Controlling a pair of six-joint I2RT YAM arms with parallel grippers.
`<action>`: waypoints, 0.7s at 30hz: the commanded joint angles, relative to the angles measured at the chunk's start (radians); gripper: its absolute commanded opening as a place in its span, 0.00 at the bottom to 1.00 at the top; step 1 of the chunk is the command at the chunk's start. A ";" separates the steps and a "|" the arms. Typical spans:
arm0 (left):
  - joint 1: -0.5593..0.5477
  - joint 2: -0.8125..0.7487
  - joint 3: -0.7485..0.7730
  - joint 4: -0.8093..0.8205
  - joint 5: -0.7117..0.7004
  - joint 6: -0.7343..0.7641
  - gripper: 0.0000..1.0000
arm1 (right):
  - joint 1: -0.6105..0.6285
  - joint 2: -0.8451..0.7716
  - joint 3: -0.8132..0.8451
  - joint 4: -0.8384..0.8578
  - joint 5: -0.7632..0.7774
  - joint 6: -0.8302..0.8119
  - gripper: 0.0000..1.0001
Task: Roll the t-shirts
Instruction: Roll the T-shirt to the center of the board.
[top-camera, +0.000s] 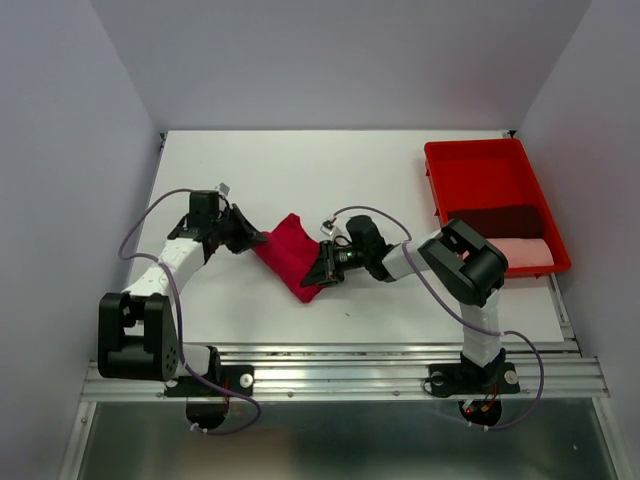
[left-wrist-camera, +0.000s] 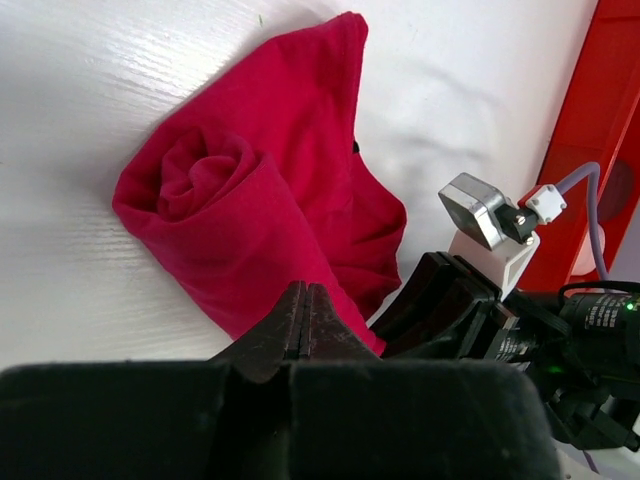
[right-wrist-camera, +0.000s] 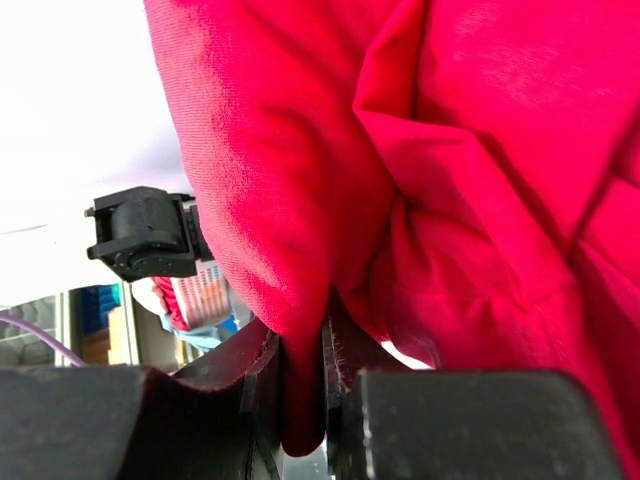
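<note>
The crimson-red t-shirt (top-camera: 290, 255) lies rolled into a short bundle at the middle of the table. The left wrist view shows its spiral end (left-wrist-camera: 195, 170) and a loose flap behind it. My left gripper (top-camera: 256, 240) is at the bundle's left end, and its jaws (left-wrist-camera: 305, 292) are pressed together with no cloth between them. My right gripper (top-camera: 320, 273) is at the bundle's near right end, shut on a fold of the shirt (right-wrist-camera: 470, 150) that hangs between its jaws (right-wrist-camera: 302, 345). A dark maroon shirt (top-camera: 500, 219) and a pale pink shirt (top-camera: 526, 252) lie rolled in the tray.
The glossy red plastic tray (top-camera: 470, 170) stands at the right of the table, its far half bare. The right arm's wrist (left-wrist-camera: 470, 300) sits close beside the left gripper. A metal rail (top-camera: 340, 375) runs along the near edge.
</note>
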 joint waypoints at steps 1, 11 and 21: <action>-0.024 0.017 -0.007 0.039 0.001 -0.007 0.00 | -0.020 0.020 -0.035 0.133 -0.035 0.073 0.01; -0.046 -0.023 -0.019 0.053 -0.050 -0.033 0.00 | -0.029 0.046 -0.052 0.202 -0.048 0.118 0.01; -0.054 0.101 -0.045 0.133 -0.042 -0.026 0.00 | -0.039 0.091 -0.075 0.300 -0.061 0.204 0.01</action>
